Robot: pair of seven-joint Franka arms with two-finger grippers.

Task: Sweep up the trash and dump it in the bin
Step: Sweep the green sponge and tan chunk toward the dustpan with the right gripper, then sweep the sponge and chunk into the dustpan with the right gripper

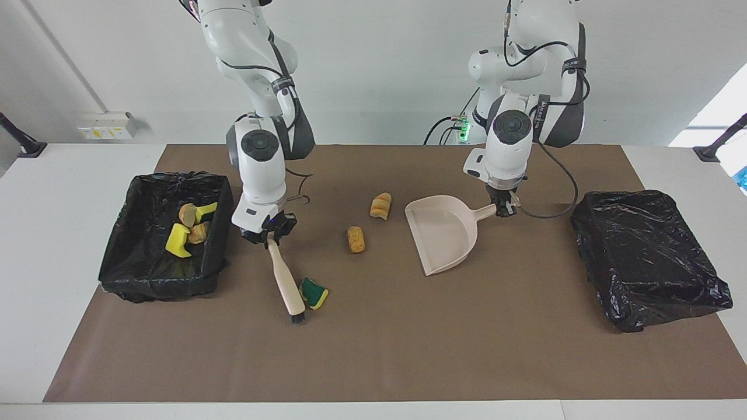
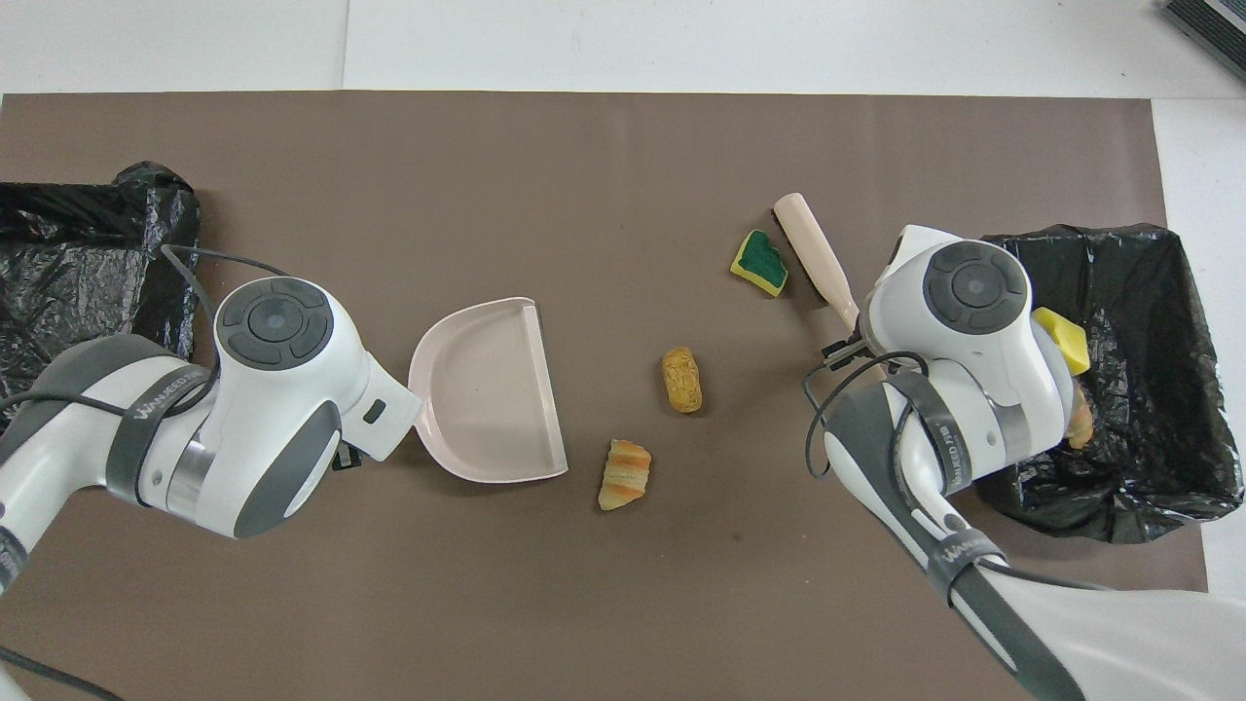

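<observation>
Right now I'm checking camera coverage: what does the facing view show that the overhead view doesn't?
Only the facing view shows the left end effector shut on the dustpan handle, and the brush's bristles.

Both views show the bare table farthest from the robots.

Both show the green sponge scrap, two bread lumps and the right arm's bin.
</observation>
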